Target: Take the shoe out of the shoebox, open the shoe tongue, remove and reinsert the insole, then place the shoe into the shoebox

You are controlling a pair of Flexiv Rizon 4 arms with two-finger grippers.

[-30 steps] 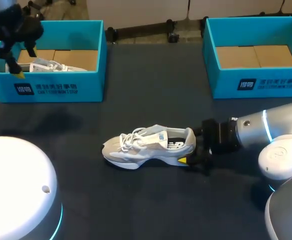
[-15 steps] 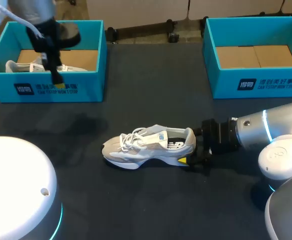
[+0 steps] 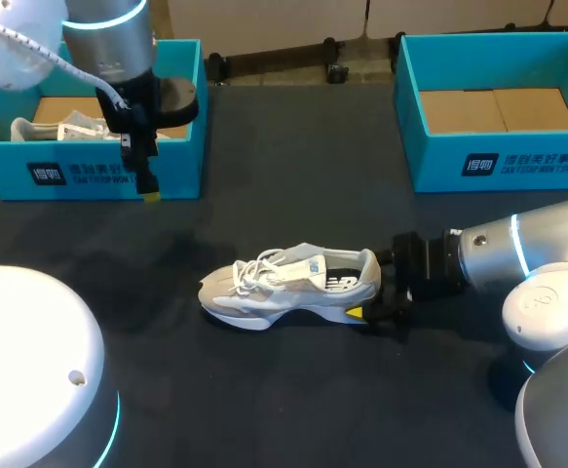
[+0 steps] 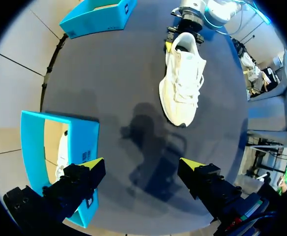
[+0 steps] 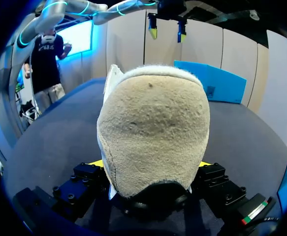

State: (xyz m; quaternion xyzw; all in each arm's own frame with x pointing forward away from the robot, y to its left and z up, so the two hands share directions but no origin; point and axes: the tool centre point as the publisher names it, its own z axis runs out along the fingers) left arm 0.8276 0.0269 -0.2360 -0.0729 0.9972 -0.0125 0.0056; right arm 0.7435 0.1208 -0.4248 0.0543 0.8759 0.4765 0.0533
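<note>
Head overhead, wrists close; shared — shoe (image 3: 282,285)

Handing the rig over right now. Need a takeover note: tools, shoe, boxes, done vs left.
Left tool: open, holding nothing, above the table by the front wall of the left shoebox.
Right tool: shut on the heel of the shoe, which sits on its sole mid-table, toe toward the left arm's side.
A second shoe lies in the left shoebox; the right shoebox shows only its cardboard floor.
Done: shoe out of the box.
Left: open tongue, insole out and back in, shoe into shoebox.
</note>
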